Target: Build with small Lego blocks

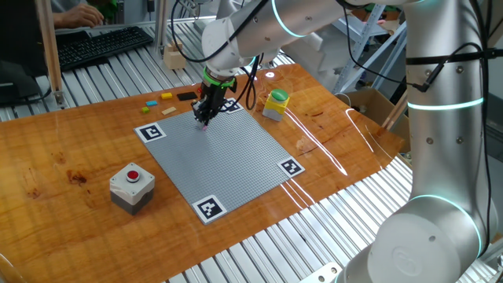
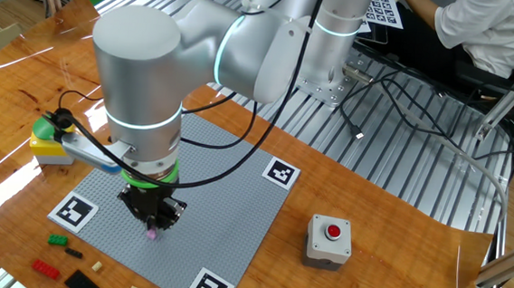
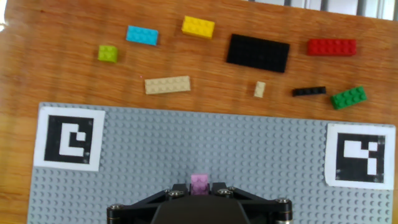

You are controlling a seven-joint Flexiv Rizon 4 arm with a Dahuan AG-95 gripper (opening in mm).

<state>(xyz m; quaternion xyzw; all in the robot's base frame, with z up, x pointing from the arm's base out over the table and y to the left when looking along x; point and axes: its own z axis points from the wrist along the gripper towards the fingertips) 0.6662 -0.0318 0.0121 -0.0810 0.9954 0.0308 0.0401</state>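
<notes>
Hand is pinching a pink brick down onto the grey baseplate near its edge; tiny, light, rigid and slick, it is likely needing a firm grip across its short sides.

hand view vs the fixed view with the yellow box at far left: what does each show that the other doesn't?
Only the hand view: the bright blue brick, the yellow brick and the lime green brick on the wood.

Only that fixed view: the grey button box with a red button, the yellow box with a green round top and the silver arm.

Both: the grey studded baseplate, the small pink brick at the pincer, and the long red brick.
</notes>
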